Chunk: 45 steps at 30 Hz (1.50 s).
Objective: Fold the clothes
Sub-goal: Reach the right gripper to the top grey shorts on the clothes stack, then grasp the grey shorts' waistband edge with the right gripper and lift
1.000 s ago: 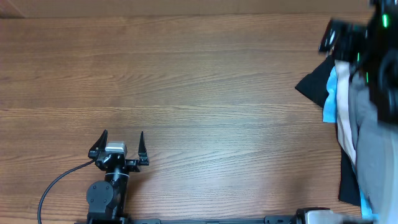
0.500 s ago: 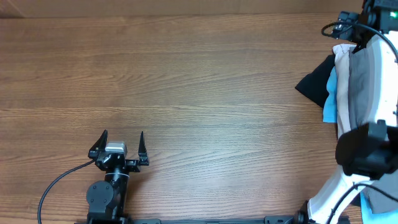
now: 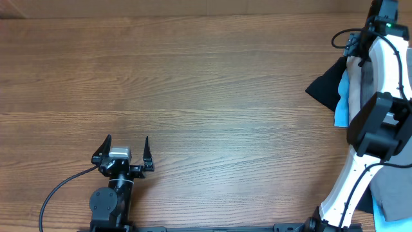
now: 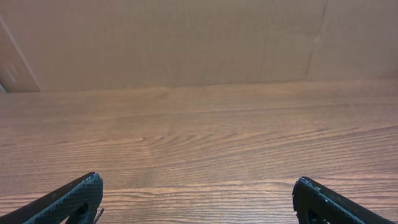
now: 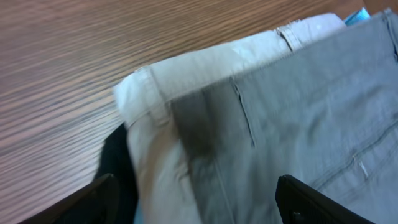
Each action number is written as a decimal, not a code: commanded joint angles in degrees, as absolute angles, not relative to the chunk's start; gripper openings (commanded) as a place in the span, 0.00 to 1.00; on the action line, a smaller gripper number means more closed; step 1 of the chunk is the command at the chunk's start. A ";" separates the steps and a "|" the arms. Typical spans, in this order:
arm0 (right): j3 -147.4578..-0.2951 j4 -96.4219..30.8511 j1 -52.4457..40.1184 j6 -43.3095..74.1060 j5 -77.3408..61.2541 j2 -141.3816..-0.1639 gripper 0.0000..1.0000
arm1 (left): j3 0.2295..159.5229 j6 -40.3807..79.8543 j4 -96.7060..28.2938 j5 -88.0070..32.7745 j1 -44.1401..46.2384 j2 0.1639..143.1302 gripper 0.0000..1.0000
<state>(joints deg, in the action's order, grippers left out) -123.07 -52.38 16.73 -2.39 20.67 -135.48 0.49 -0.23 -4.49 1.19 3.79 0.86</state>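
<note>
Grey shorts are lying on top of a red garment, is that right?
No, not red: the grey shorts are lying on top of a beige garment, as the right wrist view shows.

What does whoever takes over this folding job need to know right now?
Tools: the left tool is open and empty, low over the table on the left side. The right tool is open and empty, hovering over the pile.
Clothes: all heaped at the table's right edge. The grey shorts are on top and the beige piece is under them. The black piece and blue piece stick out on the pile's left.
Done: nothing looks spread out or folded.
Left: take one garment, probably the shorts, pull it onto bare table and fold it, then repeat for the rest.
</note>
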 commanded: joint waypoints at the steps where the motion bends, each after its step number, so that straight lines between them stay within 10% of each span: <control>1: -124.40 -49.56 16.64 -7.77 23.99 -136.46 0.85 | 0.27 -1.30 -4.27 1.87 4.16 0.32 1.00; 45: -124.64 -39.03 22.50 -12.25 25.91 -141.36 0.84 | 0.27 -1.30 -4.27 1.87 4.16 0.32 1.00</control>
